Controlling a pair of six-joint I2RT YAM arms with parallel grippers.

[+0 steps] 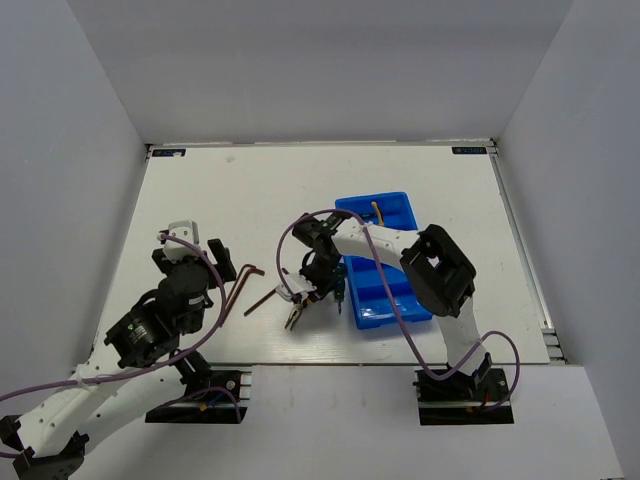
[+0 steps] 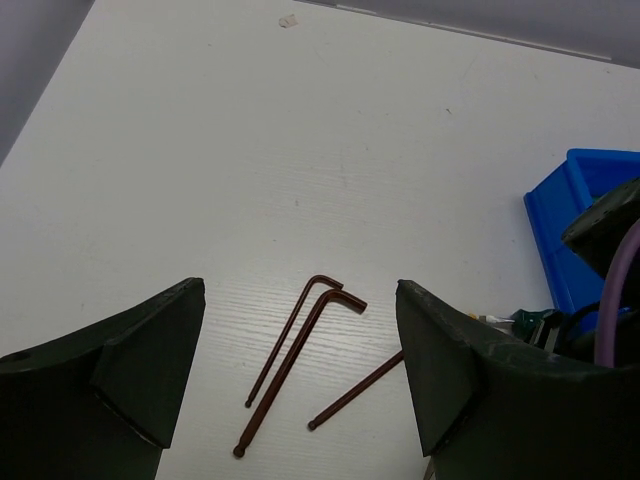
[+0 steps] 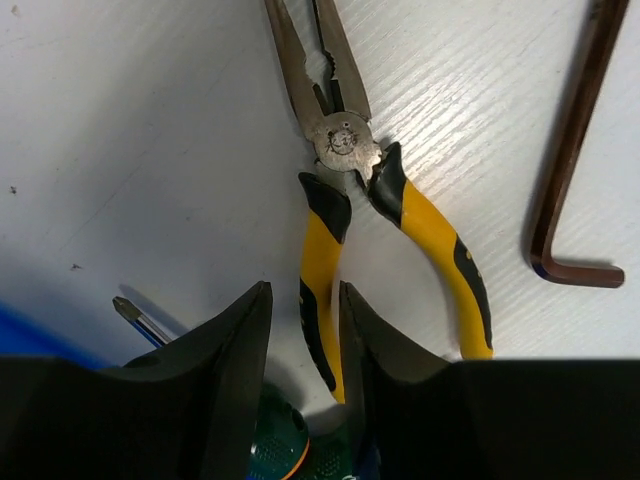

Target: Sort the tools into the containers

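Observation:
Yellow-handled pliers (image 3: pixel 335 140) lie on the white table, also seen in the top view (image 1: pixel 296 314). My right gripper (image 3: pixel 305 300) is open with a narrow gap and straddles one pliers handle, which touches the right finger. A stubby green-black tool (image 3: pixel 275 440) and a screwdriver tip (image 3: pixel 125 308) lie under it. My left gripper (image 2: pixel 300 320) is wide open and empty above two dark brown L-shaped hex keys (image 2: pixel 300 345). A third brown shaft (image 2: pixel 355 392) is partly hidden by a finger. The blue tray (image 1: pixel 392 205) holds a yellow-handled thing (image 1: pixel 377 210) in its far compartment.
One hex key (image 3: pixel 575 150) lies right of the pliers in the right wrist view. The tray's corner (image 2: pixel 575 225) shows at the right of the left wrist view. The table is walled by grey panels on three sides.

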